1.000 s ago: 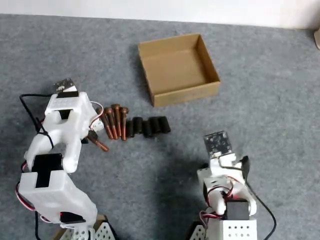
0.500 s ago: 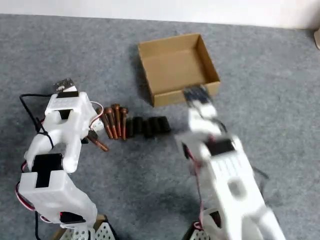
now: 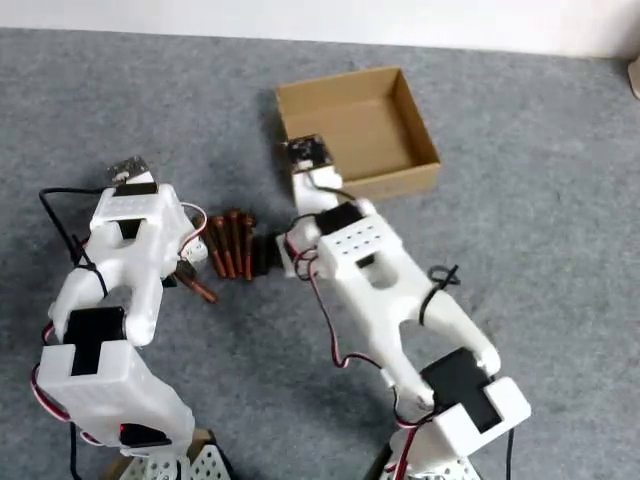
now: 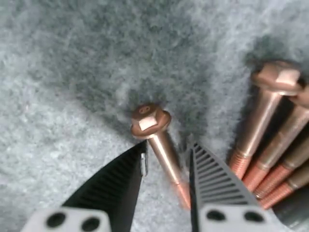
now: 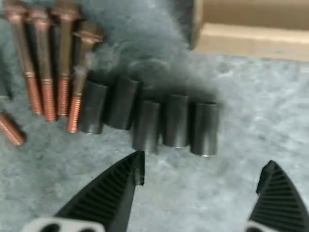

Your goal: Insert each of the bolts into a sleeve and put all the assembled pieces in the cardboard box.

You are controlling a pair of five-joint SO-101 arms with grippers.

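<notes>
A loose copper bolt [image 4: 157, 140] lies on the grey carpet, and my left gripper [image 4: 166, 150] is open with one finger on each side of its shaft. Several more copper bolts [image 3: 230, 243] lie side by side to its right. A row of several dark sleeves [image 5: 147, 118] lies beyond them, partly covered by my right arm [image 3: 355, 245] in the high view. My right gripper [image 5: 203, 169] hovers wide open just short of the sleeves, holding nothing. The cardboard box [image 3: 355, 130] stands open behind the sleeves, with nothing inside.
The box's front wall [image 5: 251, 41] is close behind the sleeve row. The loose bolt [image 3: 196, 288] lies a little apart from the bolt row, under the left arm [image 3: 125, 265]. Bare carpet lies to the right of the box.
The right arm has swung from its folded pose at the front of the table forward and to the left, ending over the sleeve row. The left arm has kept still.
</notes>
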